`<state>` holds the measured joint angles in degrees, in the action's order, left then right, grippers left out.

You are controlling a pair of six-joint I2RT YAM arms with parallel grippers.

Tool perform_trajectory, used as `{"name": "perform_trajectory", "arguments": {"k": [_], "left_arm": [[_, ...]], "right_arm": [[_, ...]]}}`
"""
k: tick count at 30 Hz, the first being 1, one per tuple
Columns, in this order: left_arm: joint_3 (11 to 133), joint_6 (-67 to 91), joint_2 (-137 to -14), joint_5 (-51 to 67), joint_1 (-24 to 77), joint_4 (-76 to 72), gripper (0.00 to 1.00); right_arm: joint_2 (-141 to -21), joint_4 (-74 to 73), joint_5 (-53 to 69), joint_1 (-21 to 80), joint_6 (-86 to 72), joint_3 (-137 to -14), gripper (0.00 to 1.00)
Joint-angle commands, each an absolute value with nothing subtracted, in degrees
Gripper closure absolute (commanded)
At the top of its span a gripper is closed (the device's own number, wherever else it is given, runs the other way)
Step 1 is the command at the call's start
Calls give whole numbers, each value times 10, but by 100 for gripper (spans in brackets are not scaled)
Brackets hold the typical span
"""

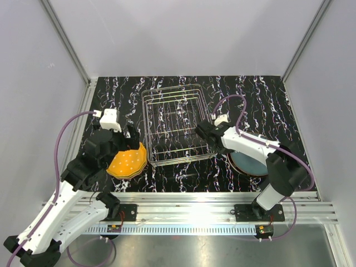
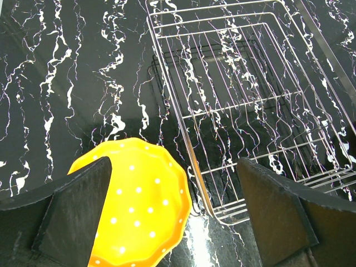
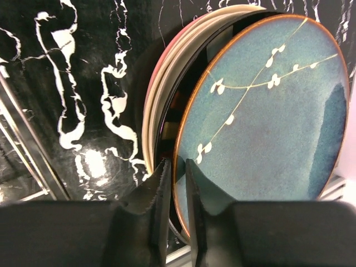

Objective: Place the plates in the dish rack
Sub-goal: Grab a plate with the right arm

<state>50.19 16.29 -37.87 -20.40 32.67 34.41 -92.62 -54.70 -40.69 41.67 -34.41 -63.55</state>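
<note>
1. While the left gripper [image 2: 175, 206] hangs over the orange plate [image 2: 142, 206], its jaws are spread wide and hold nothing.
2. That dotted plate lies flat on the black table [image 1: 111, 94], just left of the rack [image 1: 175, 125].
3. The rack stands in the middle of the table, between the two arms.
4. The right gripper [image 3: 179, 189] pinches the rim of the blue plate [image 3: 267, 111].
5. The blue plate sits on top of a stack of other plates [image 3: 161, 94], right of the rack.

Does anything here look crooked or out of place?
Only the blue plate: it tilts up off the stack beneath it, rim pinched by the right end effector. The dish rack sits square and looks undamaged.
</note>
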Motion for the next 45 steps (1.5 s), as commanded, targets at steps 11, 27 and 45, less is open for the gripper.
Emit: {"name": "perform_trajectory", "arguments": {"k": [11, 27, 45], "left_arm": [[502, 156, -386, -206, 317, 324, 1], [552, 261, -457, -17, 316, 292, 2], [711, 436, -807, 185, 361, 156, 5]], "right_arm": [[-910, -574, -397, 424, -317, -694, 100], [-725, -559, -381, 487, -318, -744, 100], [-513, -407, -259, 487, -244, -540, 100]]}}
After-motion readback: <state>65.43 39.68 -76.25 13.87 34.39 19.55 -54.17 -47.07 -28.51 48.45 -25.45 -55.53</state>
